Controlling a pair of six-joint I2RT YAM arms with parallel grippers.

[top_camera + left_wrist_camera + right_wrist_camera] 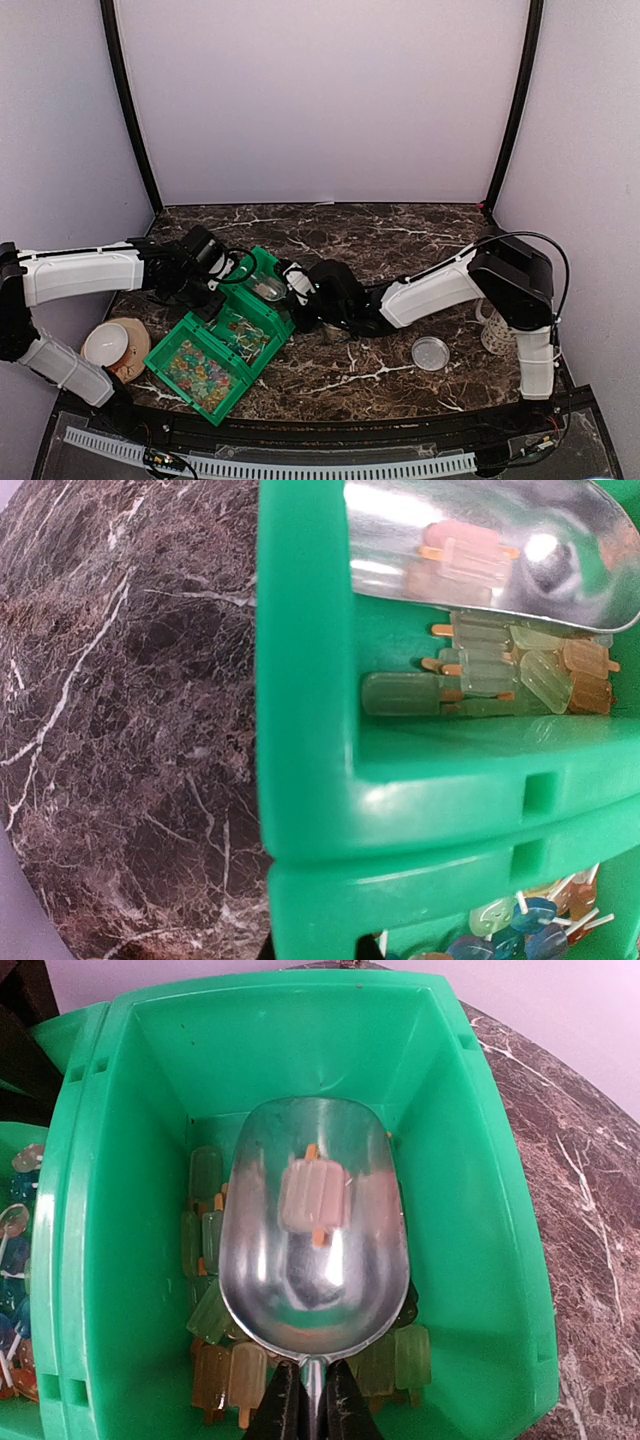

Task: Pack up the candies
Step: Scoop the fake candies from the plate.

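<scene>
**Two candies in the scoop: dig deeper before lifting**

Two pink candies lie in the bowl of my metal scoop (310, 1250), and that is a thin load. My right gripper (308, 1405) is clamped narrow on the scoop's handle, with a jaw tight on either side of it. The scoop hangs inside the far compartment of the green bin (470, 1210), its bowl about level over the heap. The other candies (205, 1260) in this compartment lie on the bin floor beneath and around the scoop, mostly green, yellow and orange. More sweets (200, 370) in mixed colours fill the bin's near compartments.

To do this well, I judge I should tip the lip down and push it along the bin floor toward the far wall. The wall should bank the pieces into the bowl. Then I level the scoop before rising, so nothing slides off the open front. A slow wrist with no jerks seems wise, since the pieces look slick on the metal.

My left gripper (212, 296) sits at the left edge of the bin, closed narrow. Its own camera shows the bin wall up close, so I cannot tell whether it pinches the rim. If it does, it should brace against my push. A small clear round piece (430, 352) lies on the table (400, 240) well right of the bin; tub or lid, I cannot tell.
</scene>
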